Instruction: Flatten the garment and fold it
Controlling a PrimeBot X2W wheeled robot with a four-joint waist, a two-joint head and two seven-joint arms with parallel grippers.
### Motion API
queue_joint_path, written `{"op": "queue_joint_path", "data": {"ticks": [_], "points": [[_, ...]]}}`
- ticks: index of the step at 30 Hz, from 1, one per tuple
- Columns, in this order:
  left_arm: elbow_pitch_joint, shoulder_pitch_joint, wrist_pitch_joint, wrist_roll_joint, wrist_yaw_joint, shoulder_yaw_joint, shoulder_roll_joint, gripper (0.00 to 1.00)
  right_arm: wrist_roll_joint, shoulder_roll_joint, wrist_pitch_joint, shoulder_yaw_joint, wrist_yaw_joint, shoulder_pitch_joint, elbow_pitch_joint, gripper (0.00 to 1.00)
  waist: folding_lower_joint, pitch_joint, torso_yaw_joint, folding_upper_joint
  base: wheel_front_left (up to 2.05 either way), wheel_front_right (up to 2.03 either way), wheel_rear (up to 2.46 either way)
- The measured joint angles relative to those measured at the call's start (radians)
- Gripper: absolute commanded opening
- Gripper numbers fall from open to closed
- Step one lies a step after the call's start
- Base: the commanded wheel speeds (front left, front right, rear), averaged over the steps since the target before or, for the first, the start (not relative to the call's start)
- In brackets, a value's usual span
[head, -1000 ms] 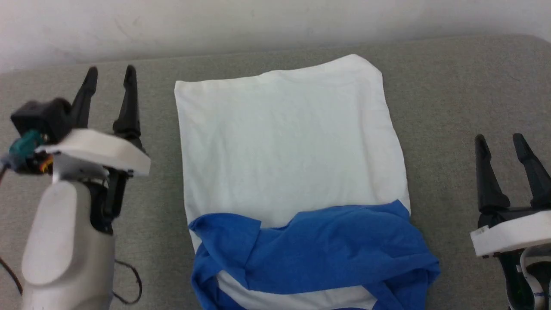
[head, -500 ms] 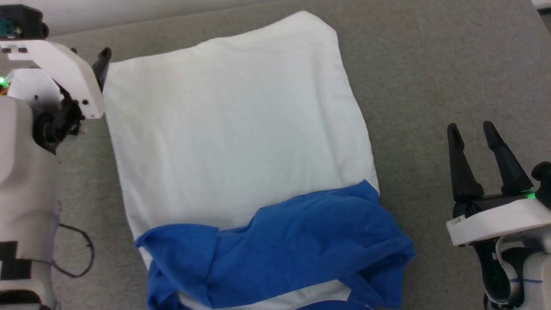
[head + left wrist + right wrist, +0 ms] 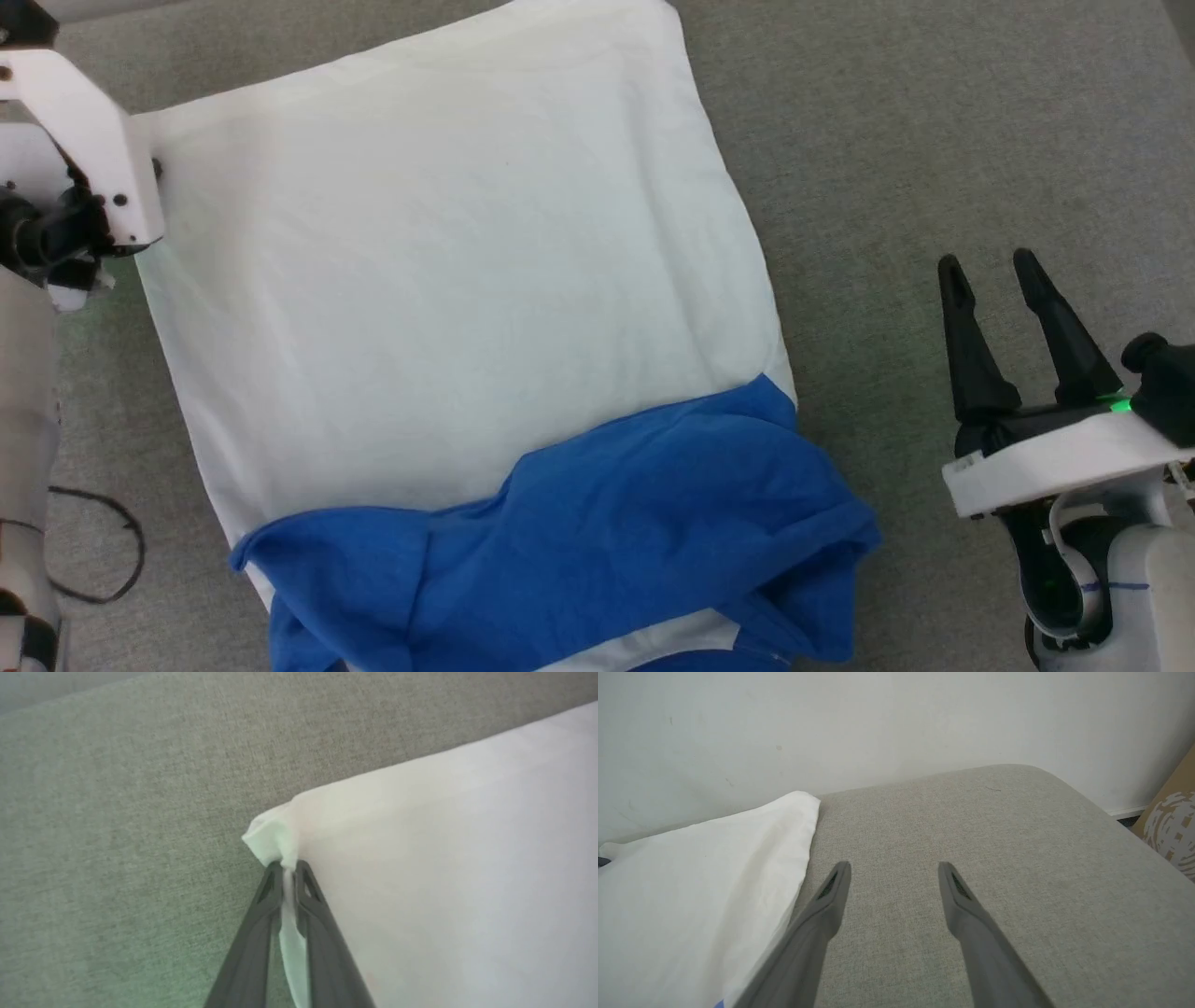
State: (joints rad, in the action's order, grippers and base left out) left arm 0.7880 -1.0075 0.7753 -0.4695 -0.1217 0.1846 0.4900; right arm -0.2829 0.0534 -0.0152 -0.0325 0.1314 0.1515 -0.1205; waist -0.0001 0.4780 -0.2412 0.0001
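Grey pad: we've got the garment spread flat on it, white body far, centre-left.
Blue sleeves: folded across near end, so no loose bits.
Left gripper: nipped narrow on far-left corner, prob. to draw the fold over.
Right gripper: wide apart, holding nothing, right of garment, clear of cloth.

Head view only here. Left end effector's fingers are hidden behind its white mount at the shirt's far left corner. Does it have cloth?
Observer: Yes. In the left wrist view the left end effector is shut on the garment, at its white corner.
Operator: Deep grip or just the edge?
Observer: Cloth runs down between the fingers, and a small bunch sticks out past the tips.
Operator: Anything off the right side?
Observer: The right wrist view shows what looks like a brown box beyond the cushion on its right edge.
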Motion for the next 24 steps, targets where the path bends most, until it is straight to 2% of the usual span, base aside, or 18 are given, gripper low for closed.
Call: {"op": "queue_joint_path", "data": {"ticks": [4,9,12,18,24], "points": [[-0.012,0.005,-0.043,0.016,0.014,0.023,-0.013,0.00,-0.001,0.003,-0.012,0.010,0.000,0.030,0.001,1.00,0.0001,-0.002,0.015,0.0000,0.00,0.00,0.00],[-0.035,0.055,-0.216,0.046,0.034,0.035,-0.040,0.00,-0.035,0.027,-0.045,0.023,0.000,0.078,0.014,1.00,0.0003,-0.016,0.041,0.0000,0.00,0.00,0.00],[-0.043,0.082,-0.322,0.049,0.044,0.034,-0.063,0.00,-0.086,0.056,-0.103,0.030,0.000,0.145,0.062,1.00,0.0003,-0.029,0.061,0.0000,0.00,0.00,0.00],[-0.091,0.093,-0.482,0.055,0.046,0.039,-0.109,0.00,-0.206,0.130,-0.257,0.040,0.000,0.390,0.286,1.00,0.0003,-0.039,0.118,0.0000,0.00,0.00,0.00],[-0.148,0.048,-0.561,0.059,0.045,0.065,-0.169,0.00,-0.258,0.179,-0.383,0.094,0.000,0.671,0.565,1.00,0.0003,-0.014,0.186,0.0000,0.00,0.00,0.00]]}}
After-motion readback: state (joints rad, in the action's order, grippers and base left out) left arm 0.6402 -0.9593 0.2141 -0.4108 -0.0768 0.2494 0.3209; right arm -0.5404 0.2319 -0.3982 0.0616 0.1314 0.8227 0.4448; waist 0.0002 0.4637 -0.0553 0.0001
